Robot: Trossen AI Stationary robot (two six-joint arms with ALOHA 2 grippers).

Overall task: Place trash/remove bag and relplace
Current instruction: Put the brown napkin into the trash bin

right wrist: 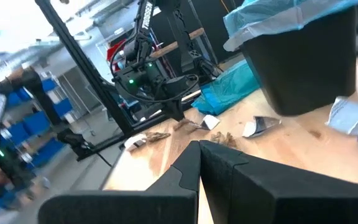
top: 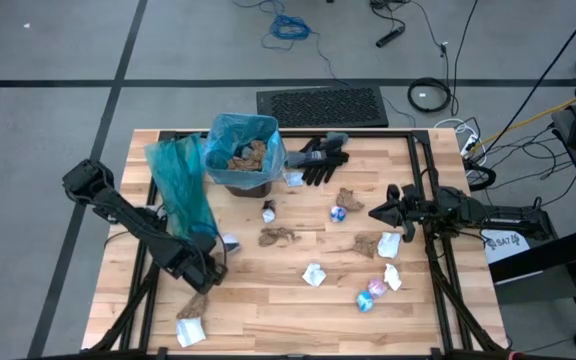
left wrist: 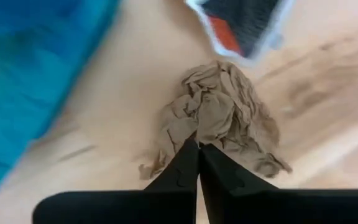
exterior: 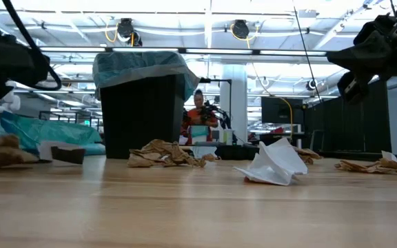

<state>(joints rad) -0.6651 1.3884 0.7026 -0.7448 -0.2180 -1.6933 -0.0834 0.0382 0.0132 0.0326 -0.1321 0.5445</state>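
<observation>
Wooden table (top: 268,320) | 1 bin (top: 243,160) | 2 grippers pressed together: left (top: 211,275), right (top: 376,212)

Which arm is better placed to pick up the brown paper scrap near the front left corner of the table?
Left. The left gripper, fingers shut, hovers just beside that brown scrap. The right gripper is far across the table.

Your left pincer (left wrist: 198,149) has its fingers pressed together, tips over a crumpled brown paper scrap (left wrist: 219,121) on the bench (left wrist: 129,81), blue bag (left wrist: 30,74) alongside.
</observation>
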